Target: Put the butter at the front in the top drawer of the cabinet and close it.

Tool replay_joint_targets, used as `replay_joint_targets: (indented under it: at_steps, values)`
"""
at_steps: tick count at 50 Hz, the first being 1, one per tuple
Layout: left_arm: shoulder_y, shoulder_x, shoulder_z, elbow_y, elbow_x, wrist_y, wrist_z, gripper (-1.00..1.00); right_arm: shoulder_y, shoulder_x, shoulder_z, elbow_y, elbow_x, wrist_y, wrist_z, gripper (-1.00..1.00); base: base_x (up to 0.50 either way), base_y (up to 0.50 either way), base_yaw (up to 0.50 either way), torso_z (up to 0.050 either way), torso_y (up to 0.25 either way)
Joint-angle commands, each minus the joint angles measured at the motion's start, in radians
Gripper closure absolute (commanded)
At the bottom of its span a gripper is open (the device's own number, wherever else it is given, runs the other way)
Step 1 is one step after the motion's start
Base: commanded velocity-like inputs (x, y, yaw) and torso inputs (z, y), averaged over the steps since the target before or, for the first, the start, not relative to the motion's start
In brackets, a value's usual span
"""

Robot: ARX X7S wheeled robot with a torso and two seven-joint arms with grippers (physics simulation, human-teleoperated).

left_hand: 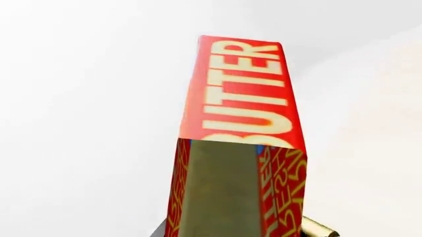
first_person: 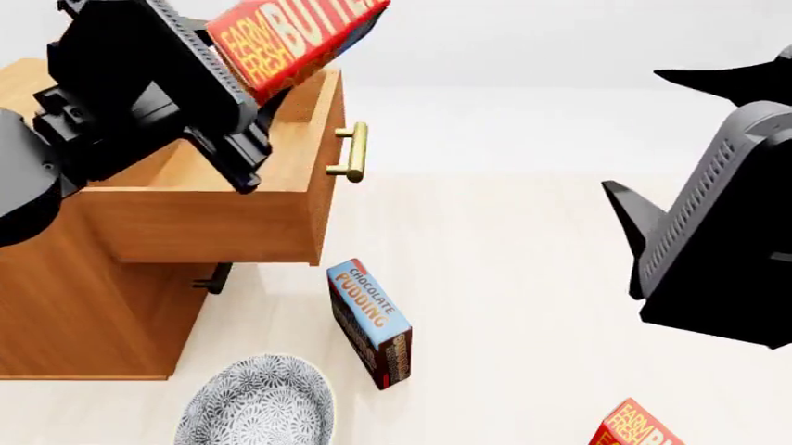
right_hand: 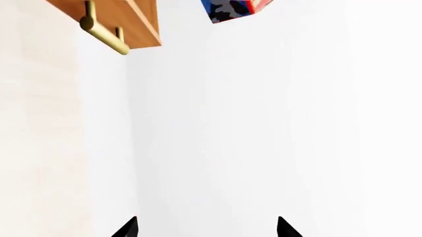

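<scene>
My left gripper is shut on the butter, a red-and-yellow carton, and holds it tilted in the air above the open top drawer of the honey-brown cabinet. In the left wrist view the butter fills the middle and hides the jaws. The drawer's brass handle points toward the floor's middle; it also shows in the right wrist view. A second butter carton lies at the bottom right. My right gripper is open and empty, raised at the right.
A blue-topped chocolate pudding box stands on the floor in front of the cabinet. A patterned grey bowl sits at the bottom, beside the cabinet's corner. The lower drawer's handle shows under the open drawer.
</scene>
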Motion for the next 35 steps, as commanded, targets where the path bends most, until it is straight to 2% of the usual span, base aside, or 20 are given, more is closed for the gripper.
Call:
replay_joint_targets:
  at_steps: [1,27,35]
  values:
    - [-0.097,0.096,-0.134,-0.114,-0.238,-0.247,-0.212,1.00,-0.051,0.037,0.019,-0.017,0.061,0.016,0.087,-1.00,0.00,0.00,0.00,0.000,0.000]
    - [-0.153,0.270,-0.303,-0.379,-0.660,-0.474,-0.572,1.00,-0.071,0.028,0.009,-0.015,0.081,0.022,0.123,-1.00,0.00,0.00,0.00,0.000,0.002]
    - [-0.158,0.303,-0.320,-0.464,-0.732,-0.504,-0.653,1.00,-0.070,0.027,0.009,-0.013,0.088,0.019,0.124,-1.00,0.00,0.00,0.00,0.000,0.003]
